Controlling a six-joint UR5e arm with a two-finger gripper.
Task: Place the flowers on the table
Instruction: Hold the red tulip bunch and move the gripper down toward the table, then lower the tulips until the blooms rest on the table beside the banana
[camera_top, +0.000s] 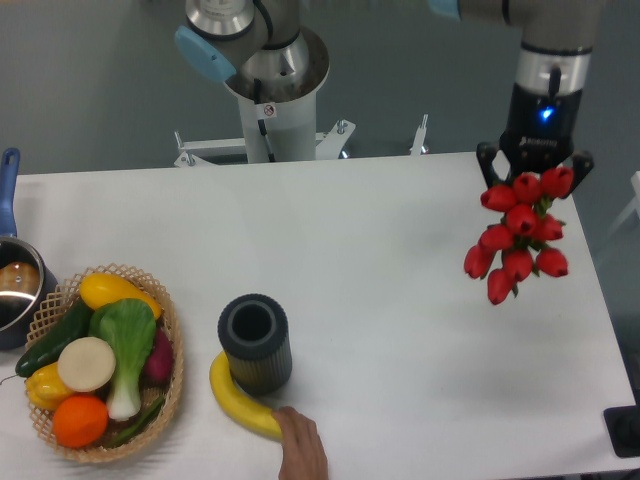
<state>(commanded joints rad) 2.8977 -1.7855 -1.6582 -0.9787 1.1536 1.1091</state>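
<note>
The flowers (518, 238), a bunch of red tulip buds, hang in the air above the right side of the white table (400, 260). Their stems are mostly hidden behind the buds and the gripper. My gripper (535, 175) is at the far right, pointing down, with its black fingers closed around the top of the bunch. The buds droop down and to the left of the gripper, clear of the tabletop.
A dark ribbed cylindrical vase (255, 343) stands front centre with a banana (240, 400) at its base. A human hand (300, 448) rests by the banana. A wicker basket (168, 395) of vegetables and a pot (15, 285) are at the left.
</note>
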